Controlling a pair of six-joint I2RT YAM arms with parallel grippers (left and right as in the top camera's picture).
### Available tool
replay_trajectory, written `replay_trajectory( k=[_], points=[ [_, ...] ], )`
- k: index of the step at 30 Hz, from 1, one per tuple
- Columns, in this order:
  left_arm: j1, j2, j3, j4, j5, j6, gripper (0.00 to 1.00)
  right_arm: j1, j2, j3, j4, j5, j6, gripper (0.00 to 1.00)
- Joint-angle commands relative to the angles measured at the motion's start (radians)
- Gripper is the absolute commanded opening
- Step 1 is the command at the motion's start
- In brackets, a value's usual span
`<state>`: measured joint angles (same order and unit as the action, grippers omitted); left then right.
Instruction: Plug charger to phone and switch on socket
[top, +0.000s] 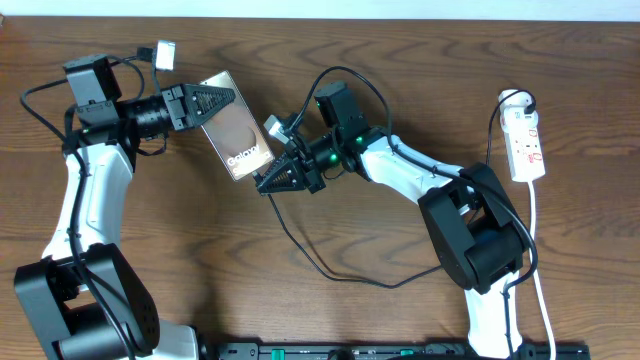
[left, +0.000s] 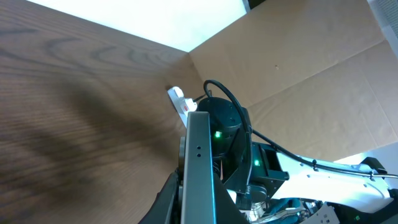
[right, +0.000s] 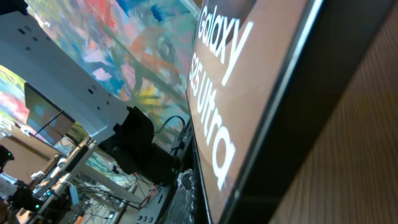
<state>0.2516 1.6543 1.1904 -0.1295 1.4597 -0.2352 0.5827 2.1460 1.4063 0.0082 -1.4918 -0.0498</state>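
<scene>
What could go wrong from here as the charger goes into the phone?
1. The flat dark smartphone is gripped at one end only by the left tool. A push from the right tool at its free end could twist it or make it slip.
2. No view shows the plug tip, so it could miss the port.
3. The thin black charger cable loops loosely near the right arm and might snag.

The phone (right: 261, 106) screen carries white text reading "Galaxy S25 Ultra" in the right wrist view. Overhead, only "Galaxy" appears legible on it. Red markings on the socket (top: 526, 146) are too small to read.
</scene>
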Motion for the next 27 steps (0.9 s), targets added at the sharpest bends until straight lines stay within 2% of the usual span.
replay_trajectory(
  k=[1, 19, 27],
  points=[
    [0.0, -0.012, 0.006, 0.001, 0.032, -0.002, 0.07, -0.013, -0.001, 0.002, 0.002, -0.003, 0.012, 0.01],
    [0.0, -0.012, 0.006, 0.0, 0.032, -0.002, 0.07, -0.022, -0.001, 0.002, -0.001, -0.003, 0.013, 0.01],
    [-0.001, -0.012, 0.006, 0.0, 0.032, 0.007, 0.07, -0.022, -0.001, 0.002, 0.013, 0.031, 0.058, 0.01]
  ],
)
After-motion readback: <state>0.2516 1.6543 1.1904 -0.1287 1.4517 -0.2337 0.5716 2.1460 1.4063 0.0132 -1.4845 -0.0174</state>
